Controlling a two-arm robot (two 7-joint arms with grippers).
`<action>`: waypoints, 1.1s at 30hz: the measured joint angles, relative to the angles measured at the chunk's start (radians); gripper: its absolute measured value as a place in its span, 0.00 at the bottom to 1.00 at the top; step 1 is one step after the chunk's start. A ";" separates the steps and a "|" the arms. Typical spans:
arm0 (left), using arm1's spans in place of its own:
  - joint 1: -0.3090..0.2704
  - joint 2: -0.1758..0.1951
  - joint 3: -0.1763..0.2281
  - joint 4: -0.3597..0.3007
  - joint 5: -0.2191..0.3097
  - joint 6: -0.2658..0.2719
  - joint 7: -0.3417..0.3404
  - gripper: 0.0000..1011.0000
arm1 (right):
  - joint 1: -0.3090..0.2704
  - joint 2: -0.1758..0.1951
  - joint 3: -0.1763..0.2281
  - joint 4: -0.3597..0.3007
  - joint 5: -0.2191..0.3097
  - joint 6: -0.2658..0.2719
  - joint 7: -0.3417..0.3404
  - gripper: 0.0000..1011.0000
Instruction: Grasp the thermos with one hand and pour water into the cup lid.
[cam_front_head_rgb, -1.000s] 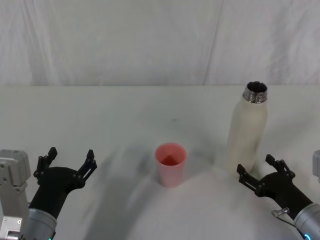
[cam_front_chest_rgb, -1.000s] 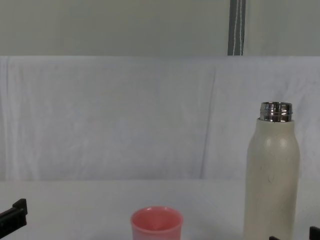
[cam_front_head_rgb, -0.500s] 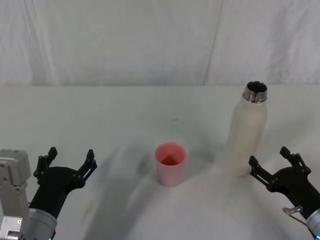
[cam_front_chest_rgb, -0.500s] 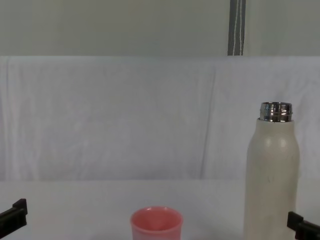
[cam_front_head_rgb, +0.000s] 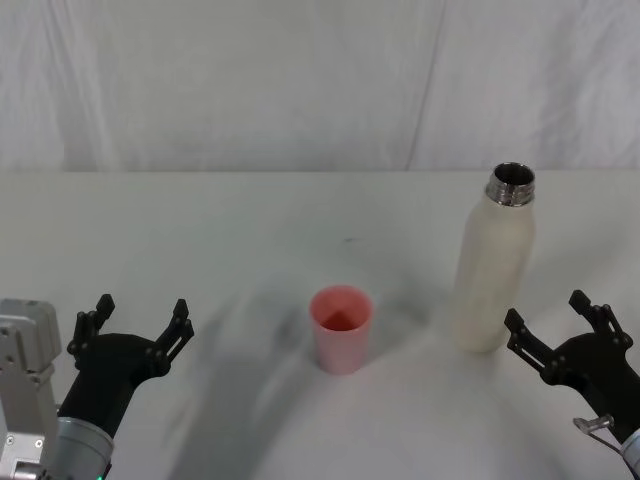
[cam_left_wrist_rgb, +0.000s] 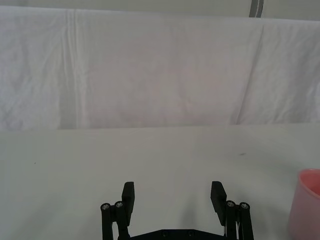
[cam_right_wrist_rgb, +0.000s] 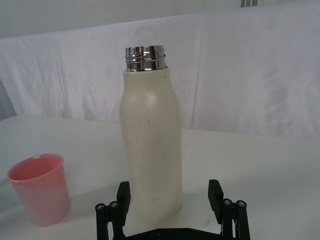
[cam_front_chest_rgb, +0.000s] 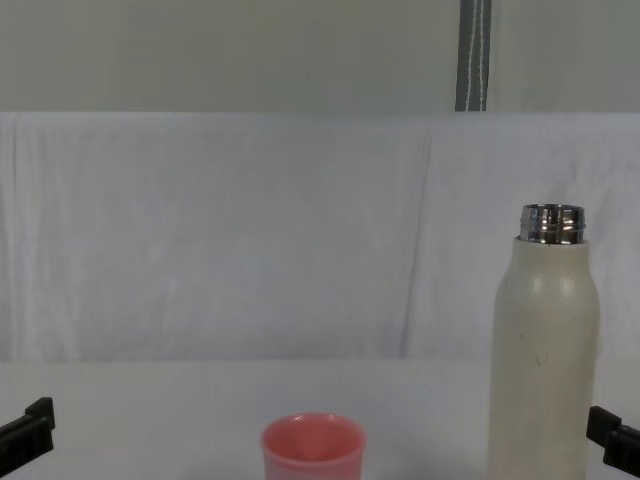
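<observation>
Nearby, right hand (cam_front_head_rgb: 565, 338) spread wide just beside upright thermos (cam_front_head_rgb: 495, 262), not touching, cup lid (cam_front_head_rgb: 341, 328) apart

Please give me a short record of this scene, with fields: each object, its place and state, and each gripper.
bottle: cream-white, upright on the table's right part, steel neck uncapped
cup: pink, upright near the middle, left of the bottle, apart from it
right gripper: open, low beside the bottle's base on its right, not touching it
left gripper: open, low at the left, holds nothing
table: white, white cloth hanging behind it
pouring: not begun; bottle not yet grasped
</observation>
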 joint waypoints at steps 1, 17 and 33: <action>0.000 0.000 0.000 0.000 0.000 0.000 0.000 0.99 | 0.000 0.000 0.000 0.000 0.000 0.000 0.000 0.99; 0.000 0.000 0.000 0.000 0.000 0.000 0.000 0.99 | -0.012 -0.008 -0.015 -0.027 -0.039 0.000 -0.005 0.99; 0.000 0.000 0.000 0.000 0.000 0.000 0.000 0.99 | 0.023 -0.022 -0.041 -0.009 -0.056 0.017 0.000 0.99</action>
